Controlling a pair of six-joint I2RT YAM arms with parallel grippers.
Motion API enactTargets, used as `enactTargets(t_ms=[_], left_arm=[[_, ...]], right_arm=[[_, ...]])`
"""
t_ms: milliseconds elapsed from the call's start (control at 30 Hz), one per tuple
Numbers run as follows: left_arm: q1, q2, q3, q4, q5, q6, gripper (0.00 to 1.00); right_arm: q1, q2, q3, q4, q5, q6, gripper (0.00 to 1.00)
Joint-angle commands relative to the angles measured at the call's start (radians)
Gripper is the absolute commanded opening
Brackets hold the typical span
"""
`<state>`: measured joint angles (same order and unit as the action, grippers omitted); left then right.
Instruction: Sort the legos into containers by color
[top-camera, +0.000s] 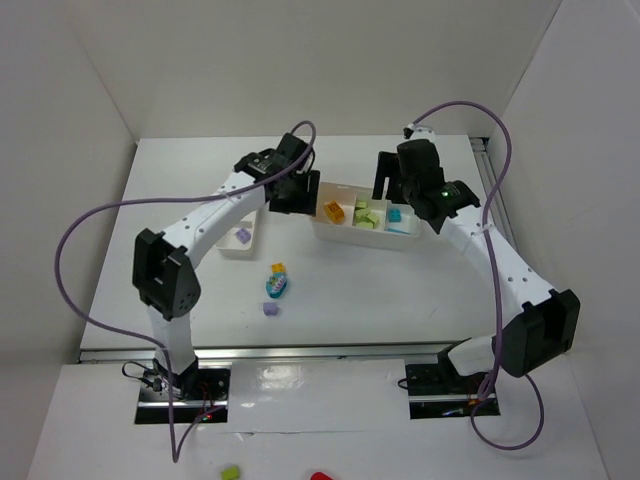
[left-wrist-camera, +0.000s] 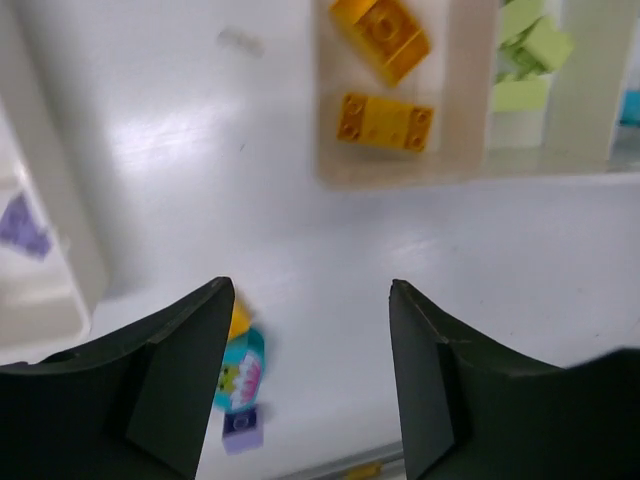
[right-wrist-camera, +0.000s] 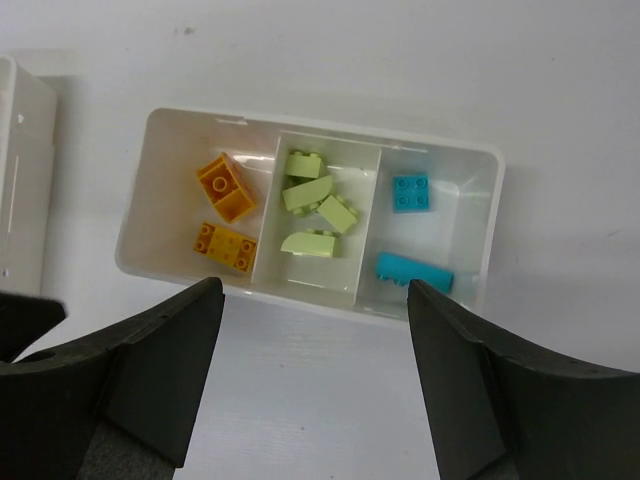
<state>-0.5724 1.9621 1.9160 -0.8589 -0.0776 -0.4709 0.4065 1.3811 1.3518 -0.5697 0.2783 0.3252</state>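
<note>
- Orange bricks (right-wrist-camera: 225, 185) fill the left bay of the wide tray (right-wrist-camera: 480, 160), green bricks (right-wrist-camera: 305, 193) the middle, and teal bricks (right-wrist-camera: 410, 192) the right.
- One purple brick (top-camera: 241, 236) lies in the narrow tray (top-camera: 240, 253).
- On the table (top-camera: 400, 290) are a loose orange brick (top-camera: 278, 268), a loose teal brick (top-camera: 277, 287) and a loose purple brick (top-camera: 270, 309), bunched close.
- My left gripper (left-wrist-camera: 310, 330) hangs by the wide tray's left end, fingers apart and empty.
- My right gripper (right-wrist-camera: 315, 320) hovers at that tray, spread and empty too.
- I judge the bunch comes next. I'd drop the left arm, straddle one brick, stay off its neighbours, then close.
</note>
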Motion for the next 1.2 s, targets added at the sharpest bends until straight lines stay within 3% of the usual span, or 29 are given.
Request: enactTargets(t_ms=[0,33,100,133,267,867,1033,1067,1167], left_arm=[[0.0,-0.127,-0.194,-0.012,-0.145,-0.158,0.73],[0.0,-0.175,-0.246,-0.003,-0.157,-0.193,0.76],[0.009,-0.212,-0.374,0.006,-0.168,-0.299,0.92],[0.009,-0.221,-0.414,0.023,-0.178,-0.333,0.95],[0.009,-0.212,-0.544,0.101,-0.128,-0.417,0.97],[0.052,-0.068,-0.611,0.173,-0.083,-0.471,0.66],[0.052,-0.049,-0.611,0.182,-0.083,-0.451,0.47],[0.052,-0.049,-0.601,0.182,-0.083,-0.442,0.47],[0.043,-0.049,-0.562,0.162,-0.094,-0.422,0.32]], right_arm=[[0.012,-0.04,-0.016,0.008,0.016,0.009,0.81],[0.012,-0.04,-0.016,0.008,0.016,0.009,0.81],[0.012,-0.028,-0.016,0.008,0.006,0.009,0.81],[0.023,-0.028,-0.016,0.008,0.006,0.009,0.81],[0.023,-0.028,-0.016,0.008,0.006,0.009,0.81],[0.032,-0.037,-0.025,-0.001,0.024,0.009,0.81],[0.032,-0.028,-0.025,-0.001,0.015,0.009,0.81],[0.032,-0.028,-0.025,-0.001,0.015,0.009,0.81],[0.032,-0.028,-0.025,-0.001,0.015,0.009,0.81]])
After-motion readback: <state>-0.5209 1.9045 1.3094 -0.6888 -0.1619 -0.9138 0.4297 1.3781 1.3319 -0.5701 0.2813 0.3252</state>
